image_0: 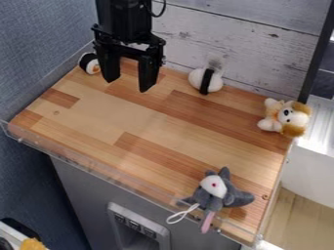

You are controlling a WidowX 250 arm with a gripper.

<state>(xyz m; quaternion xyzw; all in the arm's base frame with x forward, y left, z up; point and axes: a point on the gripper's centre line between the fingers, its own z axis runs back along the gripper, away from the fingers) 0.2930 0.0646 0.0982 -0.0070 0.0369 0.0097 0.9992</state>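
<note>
The black gripper [130, 84] hangs over the back left part of the wooden counter, open, with nothing between its two fingers. Just left of it, in the back left corner, lies a small black and white plush toy [90, 63], the nearest thing to it. To the gripper's right, by the back wall, sits a white toy with a black band [206, 80]. A brown and white plush dog [285, 117] is at the right edge. Near the front right corner lies a grey plush toy [219, 190] with a white face, a white loop and a pink strip.
The wooden counter [150, 128] has a low clear rim [91, 167] along its front edge. White wooden boards [241, 44] stand behind it, and a blue-grey wall [39, 53] is at the left. A dark upright post [318, 56] rises at the back right.
</note>
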